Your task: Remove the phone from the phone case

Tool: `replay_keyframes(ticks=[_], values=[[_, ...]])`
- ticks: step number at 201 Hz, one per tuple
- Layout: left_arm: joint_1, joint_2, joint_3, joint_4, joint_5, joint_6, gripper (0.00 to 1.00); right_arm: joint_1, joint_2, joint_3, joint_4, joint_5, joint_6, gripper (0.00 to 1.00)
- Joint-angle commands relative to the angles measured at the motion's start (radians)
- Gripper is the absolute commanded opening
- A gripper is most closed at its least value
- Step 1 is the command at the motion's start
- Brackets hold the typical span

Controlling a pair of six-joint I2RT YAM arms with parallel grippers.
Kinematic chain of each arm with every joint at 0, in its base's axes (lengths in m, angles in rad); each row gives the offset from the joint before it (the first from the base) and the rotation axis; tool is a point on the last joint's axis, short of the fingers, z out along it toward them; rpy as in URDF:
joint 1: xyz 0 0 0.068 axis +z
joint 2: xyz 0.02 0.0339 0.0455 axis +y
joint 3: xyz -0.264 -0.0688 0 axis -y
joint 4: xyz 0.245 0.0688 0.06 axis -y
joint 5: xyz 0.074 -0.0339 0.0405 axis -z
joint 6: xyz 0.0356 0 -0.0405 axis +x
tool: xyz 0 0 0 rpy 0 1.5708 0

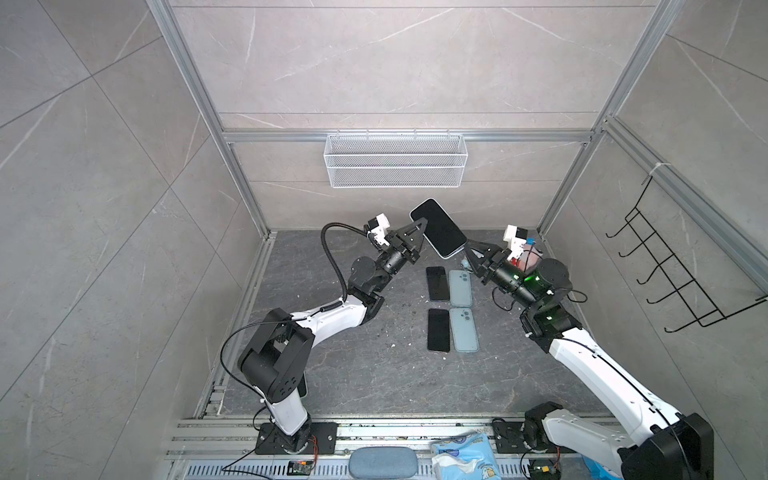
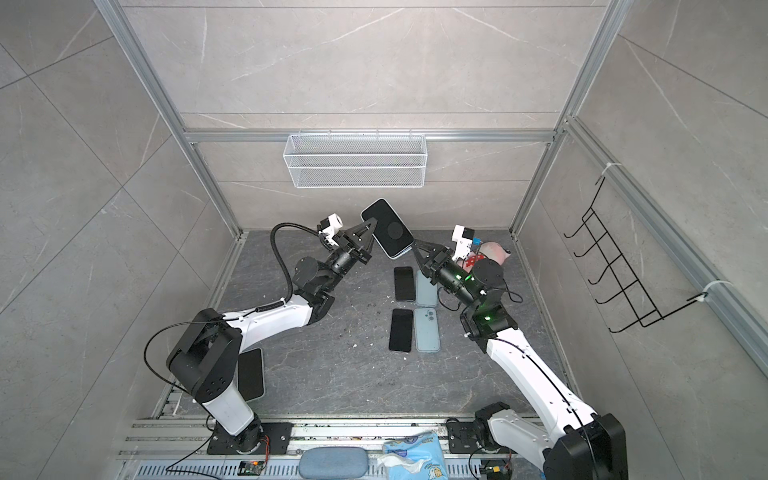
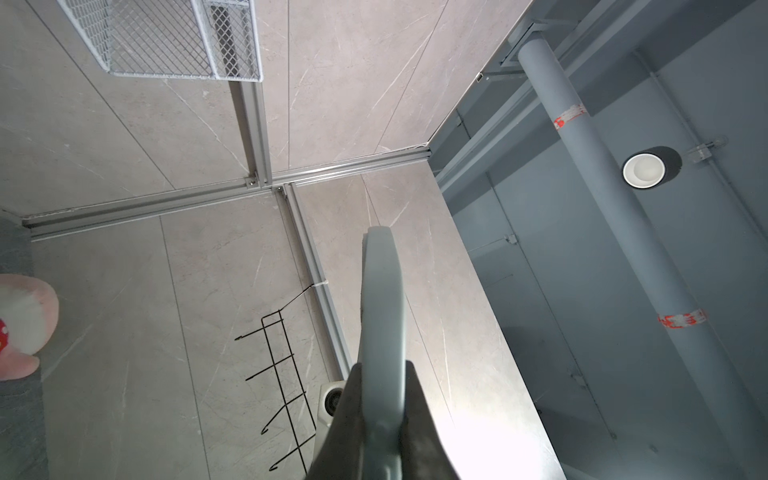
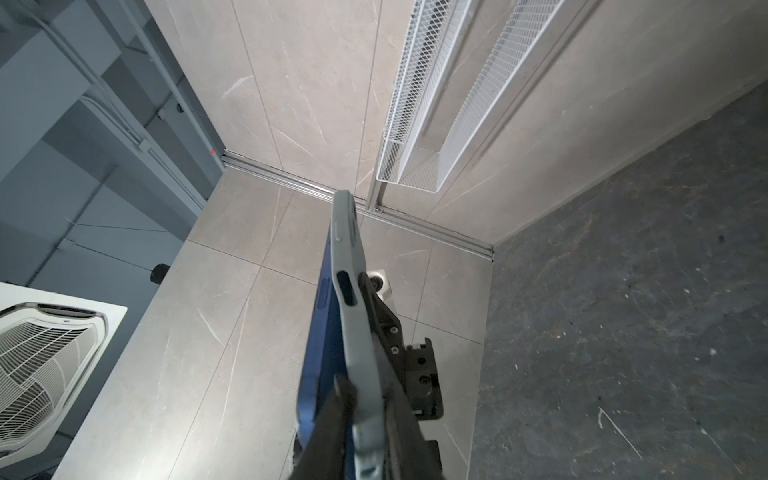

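Grey-green along its rim, the phone case [image 3: 382, 311] runs edge-on between the fingers of my left gripper [image 1: 421, 235], which is clenched tight on it. In both top views the phone [image 1: 438, 226] sits in that case with its dark screen facing up. It is tilted and held in the air near the middle of the frame, just below the white wire basket [image 1: 395, 160] and well above the dark stone surface [image 1: 374, 374]. My right gripper [image 1: 467, 246] meets the lower right corner of the case, its fingers on either side of the edge. The right wrist view shows the blue side of the phone next to the grey case wall there, but I cannot tell whether those fingers are pressing or slack. Lower in the frame, two bare dark phones [image 1: 437, 307] lie flat on the surface, each just beside an empty pale case [image 1: 462, 309].
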Motion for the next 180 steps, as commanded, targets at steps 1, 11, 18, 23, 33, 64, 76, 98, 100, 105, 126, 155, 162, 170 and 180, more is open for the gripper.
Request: replay_keyframes(ticks=[1, 11, 18, 23, 33, 64, 76, 98, 100, 105, 126, 155, 162, 170, 180], values=[[-0.028, -0.038, 0.050, 0.097, -0.001, 0.026, 0.00, 0.062, 0.019, -0.027, -0.072, -0.105, -0.021, 0.22], [-0.028, -0.033, 0.048, 0.098, -0.003, 0.023, 0.00, 0.068, 0.024, -0.034, -0.063, -0.109, -0.015, 0.22], [-0.029, -0.032, 0.041, 0.097, -0.009, 0.020, 0.00, 0.073, 0.021, -0.038, -0.068, -0.109, -0.016, 0.22], [-0.029, -0.033, 0.036, 0.096, -0.013, 0.022, 0.00, 0.075, 0.018, -0.040, -0.073, -0.108, -0.018, 0.22], [-0.028, -0.035, 0.028, 0.095, -0.013, 0.026, 0.00, 0.075, 0.006, -0.051, -0.082, -0.095, -0.021, 0.19], [-0.029, -0.045, -0.014, 0.090, -0.021, 0.029, 0.00, 0.072, -0.032, -0.047, -0.159, -0.042, -0.062, 0.13], [-0.027, -0.055, -0.043, 0.083, -0.022, 0.031, 0.00, 0.067, -0.041, -0.044, -0.187, -0.025, -0.073, 0.14], [-0.026, -0.075, -0.101, 0.088, -0.032, 0.028, 0.00, 0.046, -0.060, -0.063, -0.212, 0.016, -0.073, 0.16], [-0.026, -0.077, -0.106, 0.088, -0.033, 0.028, 0.00, 0.045, -0.061, -0.064, -0.213, 0.018, -0.072, 0.16], [-0.024, -0.082, -0.118, 0.090, -0.034, 0.027, 0.00, 0.040, -0.062, -0.067, -0.214, 0.021, -0.071, 0.16], [-0.021, -0.102, -0.155, 0.090, -0.032, 0.029, 0.00, 0.035, -0.060, -0.075, -0.218, 0.035, -0.069, 0.18], [-0.020, -0.116, -0.194, 0.094, -0.036, 0.027, 0.00, 0.031, -0.066, -0.096, -0.220, 0.064, -0.070, 0.21], [-0.019, -0.118, -0.202, 0.095, -0.037, 0.025, 0.00, 0.030, -0.069, -0.100, -0.219, 0.069, -0.071, 0.21], [-0.019, -0.118, -0.207, 0.097, -0.035, 0.023, 0.00, 0.030, -0.068, -0.101, -0.216, 0.065, -0.072, 0.21], [-0.019, -0.115, -0.209, 0.101, -0.031, 0.022, 0.00, 0.031, -0.060, -0.103, -0.201, 0.054, -0.071, 0.19]])
